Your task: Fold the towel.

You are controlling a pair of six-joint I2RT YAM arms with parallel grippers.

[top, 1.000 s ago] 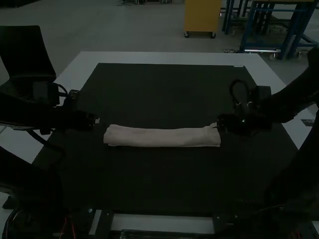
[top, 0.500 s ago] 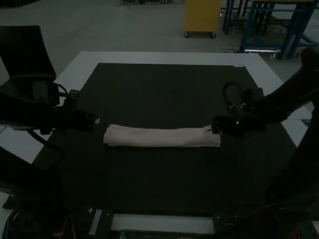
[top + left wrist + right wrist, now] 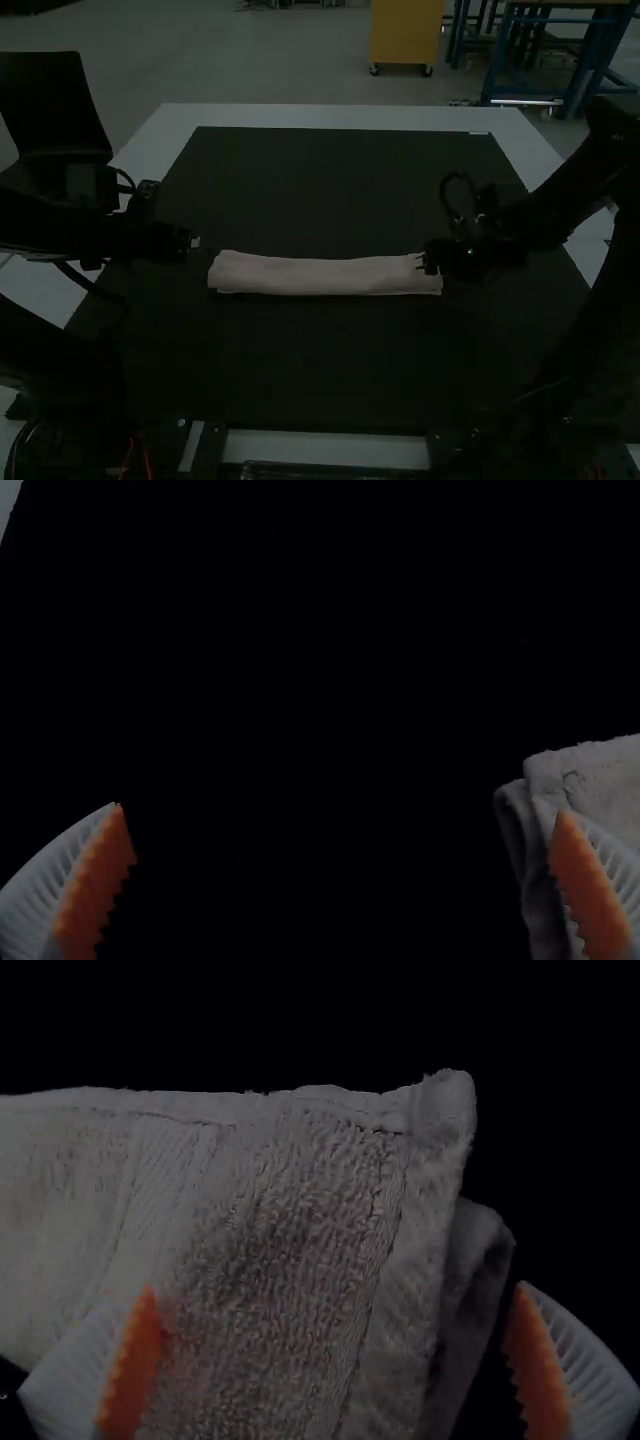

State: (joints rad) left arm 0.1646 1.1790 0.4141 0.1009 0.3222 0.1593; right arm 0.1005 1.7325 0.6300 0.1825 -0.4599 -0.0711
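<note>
Folded into a long narrow strip, the pale towel (image 3: 320,276) lies across the middle of the dark mat. My left gripper (image 3: 194,243) is just off the strip's left end; in the left wrist view, the gripper (image 3: 340,880) is open, one finger by the folded edge of the towel (image 3: 600,775). At the strip's right end is my right gripper (image 3: 428,262). Seen from the right wrist, that gripper (image 3: 335,1360) stands open over the towel's layered end (image 3: 280,1220), a finger to each side of the end part.
A dark mat (image 3: 320,180) covers most of the white table (image 3: 330,115). Both arms reach in from the sides, the left arm (image 3: 70,225) low over the mat's left edge.
The right gripper has moved a little left, over the towel's right end, and its arm has shifted with it. The left arm and the towel look unchanged.
</note>
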